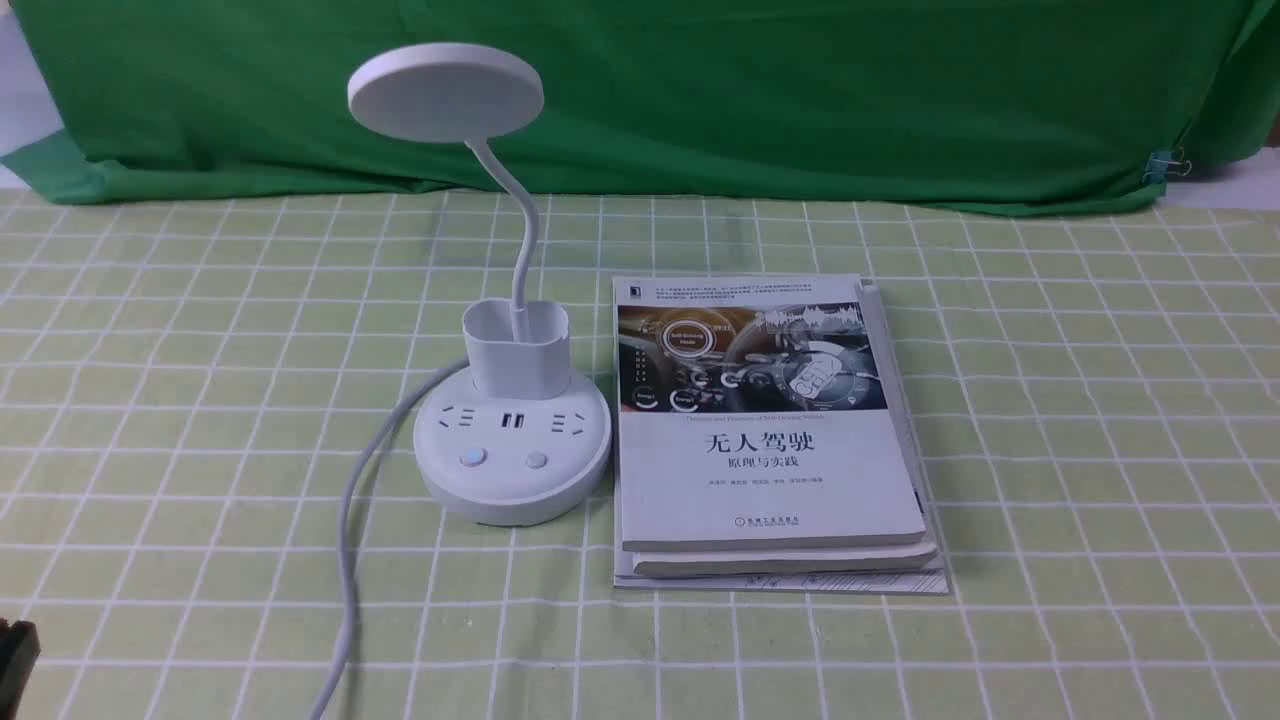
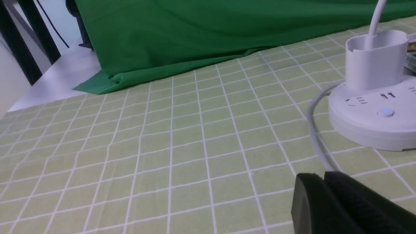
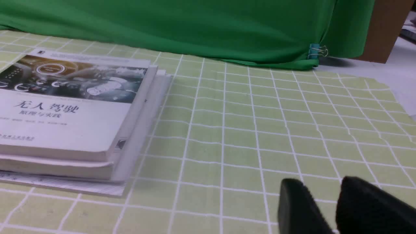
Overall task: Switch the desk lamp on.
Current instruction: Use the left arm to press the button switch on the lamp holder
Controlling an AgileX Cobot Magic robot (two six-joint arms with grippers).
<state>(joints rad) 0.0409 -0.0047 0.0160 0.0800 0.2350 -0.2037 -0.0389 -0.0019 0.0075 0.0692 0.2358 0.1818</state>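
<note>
Since the desk lamp [image 1: 519, 372] stands on the tabletop [image 1: 760, 645] left of the books [image 1: 765, 480], one base button [image 1: 473, 457] wants a light, square press, clear of the cord [image 1: 346, 560], from the closed left jaws; the right jaws are slightly parted.

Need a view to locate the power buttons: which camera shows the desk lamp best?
Front view: the desk lamp is whole there, disc head to base, both buttons visible. Left wrist view crops the head and part of the base, showing one button. Right wrist view doesn't show it.
</note>
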